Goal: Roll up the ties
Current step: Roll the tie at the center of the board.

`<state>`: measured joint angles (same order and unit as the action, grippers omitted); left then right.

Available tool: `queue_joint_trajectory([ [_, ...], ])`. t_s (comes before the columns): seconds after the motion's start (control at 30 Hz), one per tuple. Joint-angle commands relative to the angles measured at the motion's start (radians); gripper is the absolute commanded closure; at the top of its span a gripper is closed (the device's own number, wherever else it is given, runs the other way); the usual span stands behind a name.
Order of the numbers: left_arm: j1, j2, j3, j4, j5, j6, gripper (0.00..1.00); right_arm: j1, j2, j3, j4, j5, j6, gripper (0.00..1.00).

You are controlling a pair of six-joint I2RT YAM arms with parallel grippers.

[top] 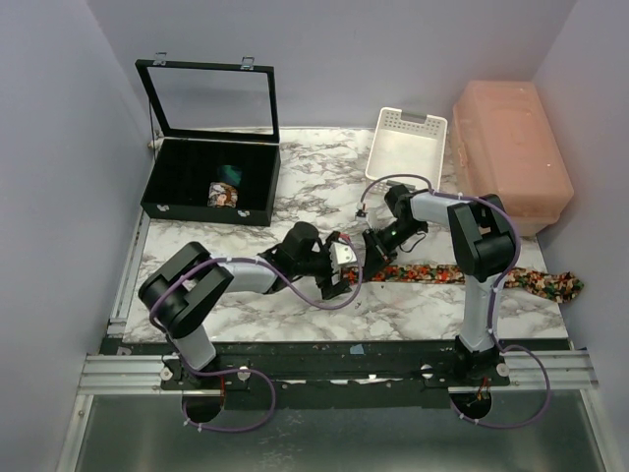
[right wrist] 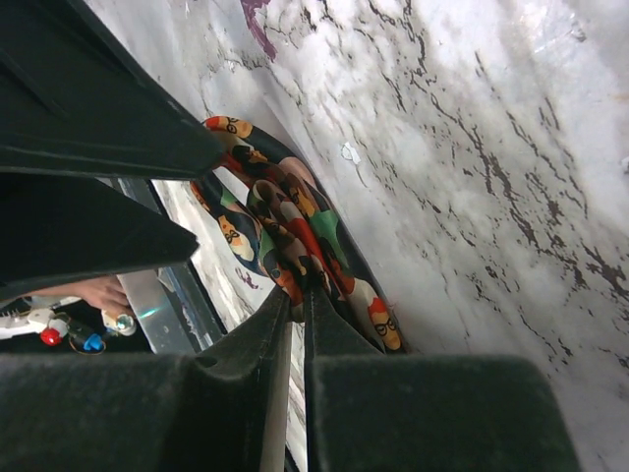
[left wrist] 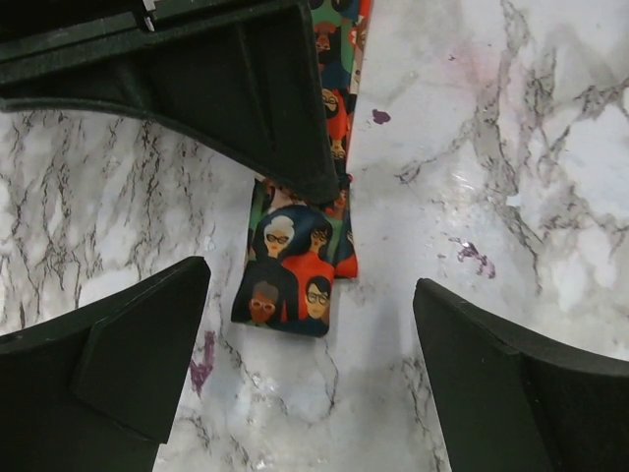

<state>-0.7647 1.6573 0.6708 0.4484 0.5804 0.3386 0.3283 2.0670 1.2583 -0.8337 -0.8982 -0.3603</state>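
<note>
A tie [top: 462,275] with a dense print of small faces in red, orange and green lies flat along the marble table, running right from the middle. My right gripper [top: 376,248] is shut on the tie [right wrist: 285,221] close to its left end, with the fabric pinched between the tips [right wrist: 303,293]. My left gripper [top: 344,267] is open just left of that end. In the left wrist view its fingers [left wrist: 128,364] stand wide on either side of the tie's end [left wrist: 290,280] without touching it. A rolled printed tie [top: 222,194] and a teal one [top: 232,175] sit in the black box.
The black box [top: 197,162], its glass lid raised, stands at the back left. A white slotted basket [top: 408,147] is at the back middle. A pink lidded container [top: 511,162] is at the back right. The tie's far end [top: 560,285] reaches the right wall.
</note>
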Motion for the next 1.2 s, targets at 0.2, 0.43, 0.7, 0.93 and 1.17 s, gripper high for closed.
queue_joint_trajectory([
  [0.2, -0.050, 0.136, 0.125, -0.007, -0.093, 0.066, 0.14, 0.008, -0.010, 0.047, -0.050, 0.003, -0.033, 0.88],
  [0.43, -0.053, 0.166, 0.138, -0.067, -0.120, 0.097, 0.44, 0.006, 0.001, 0.084, -0.089, -0.008, -0.045, 0.86],
  [0.7, -0.053, 0.144, 0.127, -0.124, -0.077, 0.114, 0.69, 0.001, 0.007, 0.095, -0.109, 0.028, -0.046, 0.85],
  [0.93, -0.048, 0.111, 0.087, -0.114, -0.088, 0.062, 0.51, -0.008, 0.031, 0.071, -0.060, 0.098, -0.012, 0.86],
  [1.17, -0.013, 0.063, 0.020, -0.044, -0.074, 0.061, 0.31, -0.008, 0.084, 0.067, -0.042, 0.122, -0.005, 0.88],
])
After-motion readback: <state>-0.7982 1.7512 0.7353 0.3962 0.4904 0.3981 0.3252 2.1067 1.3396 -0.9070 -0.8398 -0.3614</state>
